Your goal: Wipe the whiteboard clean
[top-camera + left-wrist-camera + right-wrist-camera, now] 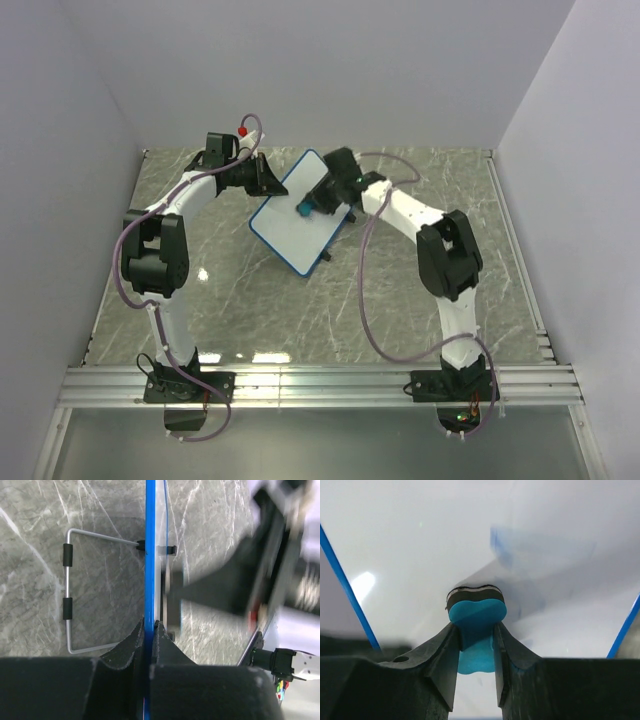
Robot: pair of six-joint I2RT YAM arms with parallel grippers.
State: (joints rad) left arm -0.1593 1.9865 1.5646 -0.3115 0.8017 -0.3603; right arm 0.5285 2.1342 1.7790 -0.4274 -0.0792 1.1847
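Observation:
The whiteboard (292,228), white with a thin blue frame, stands tilted at the middle of the table. My left gripper (268,182) is shut on its upper left edge; the left wrist view shows the blue frame (149,555) edge-on between my jaws (150,630). My right gripper (312,205) is shut on a small blue eraser (476,617) with a dark felt pad, pressed against the board face (420,540). The eraser shows as a teal spot in the top view (301,210). Faint blue smears (540,555) lie on the board near the eraser.
The board's wire stand (70,587) with black sleeves sticks out behind it over the grey marble tabletop (420,300). White walls close the table at the back and sides. A metal rail (320,382) runs along the near edge.

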